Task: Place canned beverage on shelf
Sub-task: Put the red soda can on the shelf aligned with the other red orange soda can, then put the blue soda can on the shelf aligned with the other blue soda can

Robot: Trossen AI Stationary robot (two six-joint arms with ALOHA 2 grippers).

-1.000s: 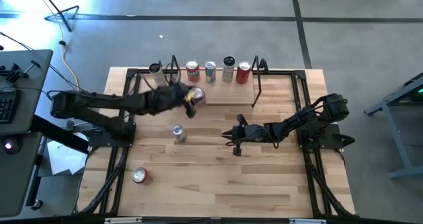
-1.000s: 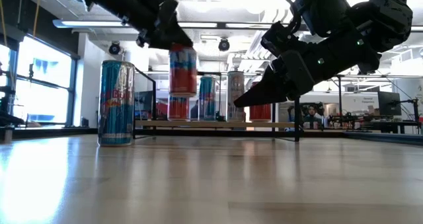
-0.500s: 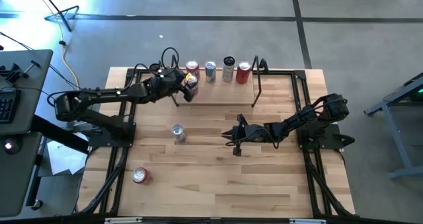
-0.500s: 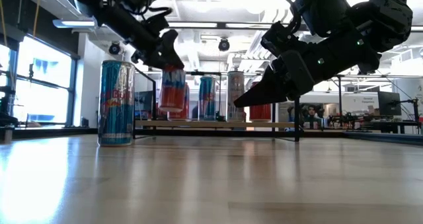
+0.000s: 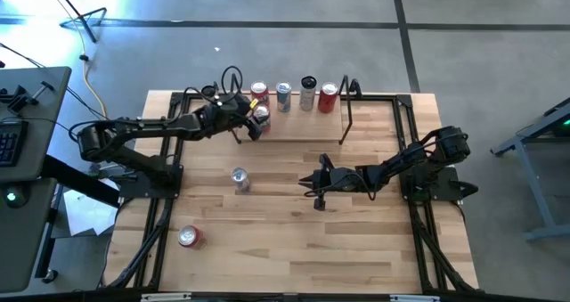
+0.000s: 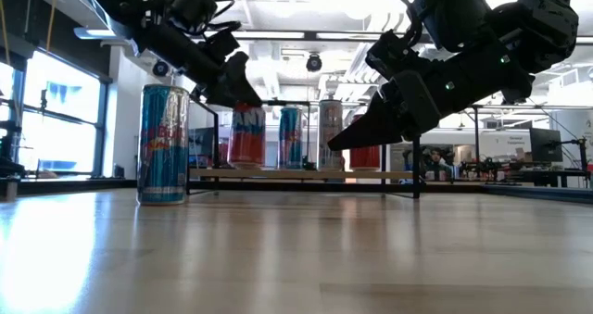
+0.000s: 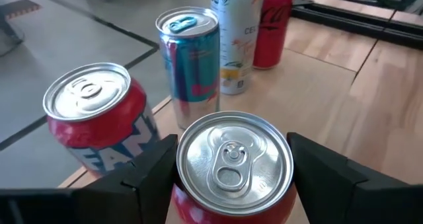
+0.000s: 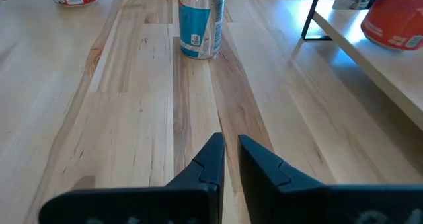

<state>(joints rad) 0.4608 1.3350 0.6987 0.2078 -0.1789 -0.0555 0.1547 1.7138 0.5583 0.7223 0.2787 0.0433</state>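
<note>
Over the shelf's [image 5: 294, 124] left end, the left gripper [image 5: 258, 119] is opening its jaws to release a red can [image 7: 232, 178], standing upright just in front of the row. That arm reaches down from high up at the tabletop's [image 5: 294, 240] left edge. Four cans stand along the shelf's back [image 5: 294, 95]. The right gripper [image 5: 307, 186] hovers mid-tabletop, arm folded, jaws nearly together around nothing. Three more cans stand on the tabletop: a tall blue one [image 5: 240, 179], a red one [image 5: 188, 238] and a black-topped one behind the left arm.
</note>
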